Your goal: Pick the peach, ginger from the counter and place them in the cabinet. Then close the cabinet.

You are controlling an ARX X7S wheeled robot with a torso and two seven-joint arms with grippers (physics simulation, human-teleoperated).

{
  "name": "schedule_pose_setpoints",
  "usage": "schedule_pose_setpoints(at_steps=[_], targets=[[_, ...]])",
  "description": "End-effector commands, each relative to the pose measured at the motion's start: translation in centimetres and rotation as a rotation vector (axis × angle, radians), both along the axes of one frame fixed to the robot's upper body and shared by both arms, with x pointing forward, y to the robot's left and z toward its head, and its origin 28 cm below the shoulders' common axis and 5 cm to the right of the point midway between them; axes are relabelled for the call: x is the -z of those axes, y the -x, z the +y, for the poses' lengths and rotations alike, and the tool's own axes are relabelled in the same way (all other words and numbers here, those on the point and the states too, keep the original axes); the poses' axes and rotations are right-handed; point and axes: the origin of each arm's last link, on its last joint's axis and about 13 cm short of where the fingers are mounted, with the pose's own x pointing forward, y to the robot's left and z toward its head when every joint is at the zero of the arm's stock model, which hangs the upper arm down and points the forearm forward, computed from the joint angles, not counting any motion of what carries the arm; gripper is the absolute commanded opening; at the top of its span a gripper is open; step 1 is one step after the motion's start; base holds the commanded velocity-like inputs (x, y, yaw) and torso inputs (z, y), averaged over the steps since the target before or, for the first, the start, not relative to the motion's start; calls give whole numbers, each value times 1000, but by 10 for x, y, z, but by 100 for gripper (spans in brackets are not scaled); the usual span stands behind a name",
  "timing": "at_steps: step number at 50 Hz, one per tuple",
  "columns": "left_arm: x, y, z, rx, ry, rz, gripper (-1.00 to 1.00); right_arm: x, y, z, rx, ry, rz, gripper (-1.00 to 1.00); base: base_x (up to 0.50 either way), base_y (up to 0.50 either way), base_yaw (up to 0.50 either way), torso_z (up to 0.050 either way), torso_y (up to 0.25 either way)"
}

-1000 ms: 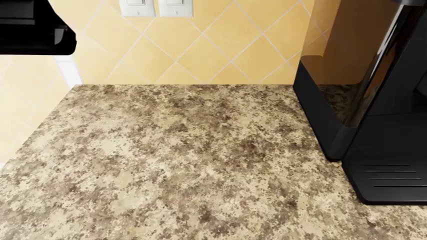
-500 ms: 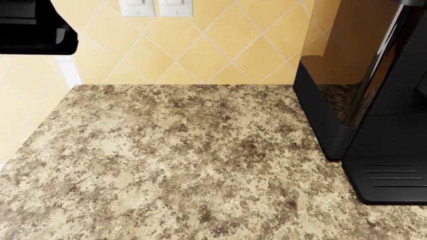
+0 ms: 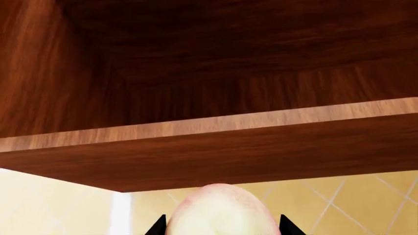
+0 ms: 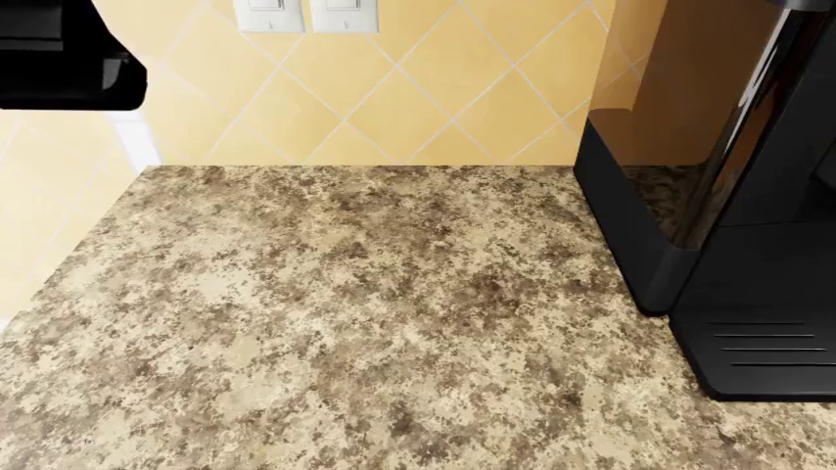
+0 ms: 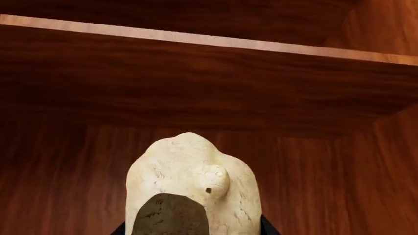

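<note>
The peach [image 3: 220, 210] was clamped between the left gripper [image 3: 220, 226] fingers; the ginger [image 5: 191, 188] was likewise gripped in the right gripper [image 5: 189, 229].

No readable text, label, brand, number or sign anywhere.

Head camera: looks forward and steeply down on the speckled beige-brown stone worktop [image 4: 340, 313], with the yellow diamond-tiled wall [image 4: 392, 88] behind and a glossy black appliance [image 4: 731, 225] at its right.

Left wrist camera: close behind the left tool [image 3: 220, 227], angled up at the underside of a dark reddish wooden cabinet shelf [image 3: 216, 147]; the same yellow tiling shows below the shelf, the one part shared with the head view.

Right wrist camera: very near the cabinet, facing its wooden interior [image 5: 209, 88]. The two wrist views share only that wood.
</note>
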Motion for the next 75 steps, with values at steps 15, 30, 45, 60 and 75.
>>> schedule_pose_setpoints(at_steps=[15, 30, 45, 60, 75], targets=[[0, 0, 0, 5, -3, 4, -100, -26, -72, -4, 35, -3, 203, -100, 0, 0, 0, 0, 1], [2, -1, 1, 8, -2, 9, -100, 17, -124, -1, 19, 110, 617, -100, 0, 0, 0, 0, 0], [4, -3, 2, 7, -2, 15, -100, 61, -153, -3, 33, 158, 936, -100, 7, 0, 2, -2, 0], [4, -2, 2, 8, -5, 16, -100, 71, -157, -4, 39, 168, 1003, 100, 12, 1, 7, -3, 0], [5, -2, 2, 9, -7, 18, -100, 69, -155, -4, 29, 153, 969, 100, 12, 1, 8, -3, 0]])
